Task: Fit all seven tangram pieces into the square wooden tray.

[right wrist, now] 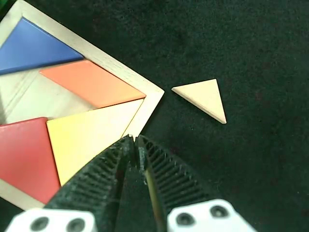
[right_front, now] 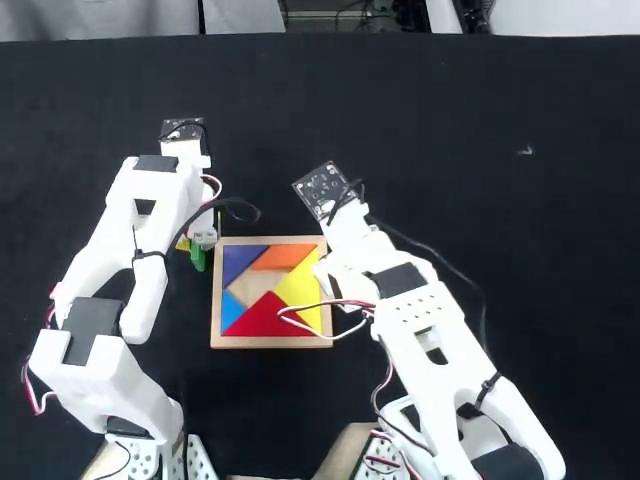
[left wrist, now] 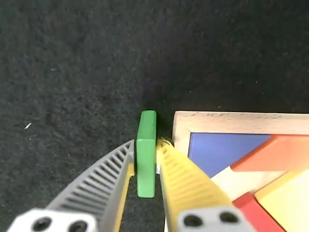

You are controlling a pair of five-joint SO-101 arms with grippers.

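- The left gripper [left wrist: 146, 145] is clamped on the green piece [left wrist: 146, 154], which stands on edge just outside the square wooden tray [left wrist: 231, 117], beside the tray corner that holds the dark blue triangle [left wrist: 217, 150]
- To do this step well, I judge the piece must be lifted clear of the tray rim and carried over the bare wood patch [right_front: 244, 290] in the tray's middle, then laid flat and turned to match the gap's edges before it is let go
- The right gripper [right wrist: 134, 144] has its fingers pressed together on nothing and hangs at the tray rim by the yellow triangle [right wrist: 91, 140]
- A pale wooden triangle [right wrist: 200, 99] lies flat on the black cloth [right wrist: 241, 48] just outside the tray, on the side opposite the green piece; it needs seating too
- Inside the tray also sit the orange parallelogram [right wrist: 91, 82], the red triangle [right wrist: 24, 154] and a light blue triangle [right_front: 229, 312]
- In the way are the raised rim, the neighbours crowding the gap, and an arm's cable [right_front: 300, 322] draped across the tray
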